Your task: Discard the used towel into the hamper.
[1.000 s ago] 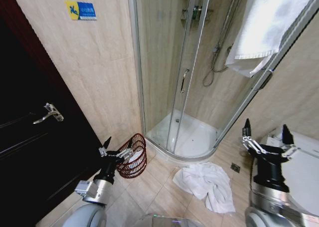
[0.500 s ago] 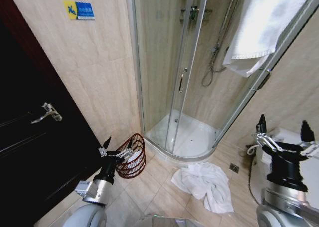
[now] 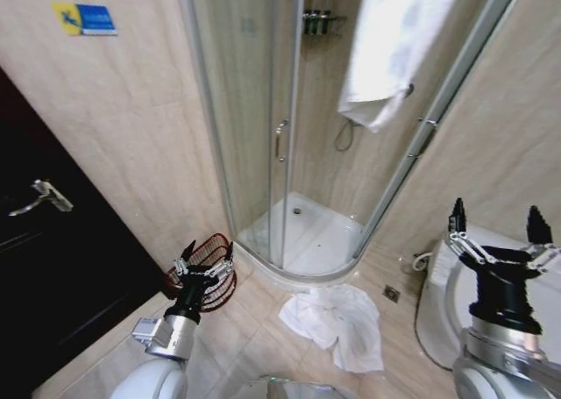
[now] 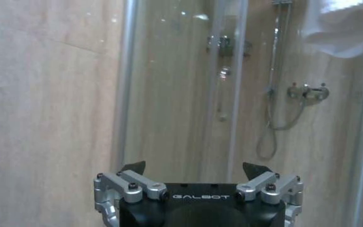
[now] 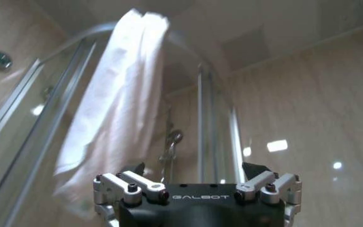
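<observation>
Crumpled white towel on floor: soft, light, floppy; pinch raised fold near middle. Left hand spread by hamper; right hand spread, empty.

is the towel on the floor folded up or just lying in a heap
In a heap. The towel lies crumpled and spread on the floor tiles in front of the shower tray, outside the hamper, untouched by either gripper.
</observation>
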Robot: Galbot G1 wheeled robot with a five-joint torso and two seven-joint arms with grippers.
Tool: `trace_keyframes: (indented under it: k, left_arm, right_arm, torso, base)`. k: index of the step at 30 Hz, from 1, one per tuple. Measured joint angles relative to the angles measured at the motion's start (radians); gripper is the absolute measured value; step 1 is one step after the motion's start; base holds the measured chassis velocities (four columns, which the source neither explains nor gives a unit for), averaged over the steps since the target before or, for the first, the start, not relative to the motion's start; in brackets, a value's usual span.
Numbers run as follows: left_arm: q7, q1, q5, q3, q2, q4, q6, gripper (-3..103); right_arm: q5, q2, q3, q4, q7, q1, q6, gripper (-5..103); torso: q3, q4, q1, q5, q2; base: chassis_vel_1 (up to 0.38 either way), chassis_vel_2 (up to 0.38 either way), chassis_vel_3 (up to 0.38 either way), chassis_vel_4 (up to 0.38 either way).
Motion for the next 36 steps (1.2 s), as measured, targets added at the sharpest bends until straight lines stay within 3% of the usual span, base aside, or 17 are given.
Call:
trace_keyframes:
  k: [11, 17, 26, 29, 36]
  left_arm:
    - [0.000, 0.000, 0.000, -0.001, 0.001, 0.000, 0.000, 100]
    - [0.000, 0.000, 0.000, -0.001, 0.001, 0.000, 0.000, 100]
    - [0.000, 0.000, 0.000, 0.000, 0.000, 0.000, 0.000, 100]
    - [0.000, 0.000, 0.000, 0.000, 0.000, 0.000, 0.000, 100]
    - [0.000, 0.000, 0.000, -0.001, 0.000, 0.000, 0.000, 100]
  right_arm:
    - [0.040, -0.092, 0.047, 0.000, 0.053, 0.127, 0.027, 100]
    - [0.095, -0.192, 0.088, -0.018, 0.069, 0.219, -0.002, 100]
    - [0.171, -0.269, 0.135, -0.046, 0.071, 0.278, -0.035, 100]
    - [0.245, -0.347, 0.194, -0.104, 0.072, 0.351, -0.085, 100]
    - [0.337, -0.460, 0.212, -0.184, 0.080, 0.491, -0.177, 100]
  torso:
    - [0.000, 0.0000, 0.000, -0.0007, 0.000]
    - [0.000, 0.0003, 0.000, -0.0001, 0.000]
    - [0.000, -0.0001, 0.000, 0.0000, 0.000]
    - [0.000, -0.0001, 0.000, -0.0001, 0.000]
    - [0.000, 0.0003, 0.000, 0.0001, 0.000]
  base:
    - [-0.026, -0.061, 0.061, 0.049]
    - [0.074, 0.078, -0.001, -0.002]
    - [0.056, 0.059, 0.082, 0.067]
    - [0.114, 0.096, 0.080, 0.102]
    - [0.121, 0.121, 0.112, 0.119]
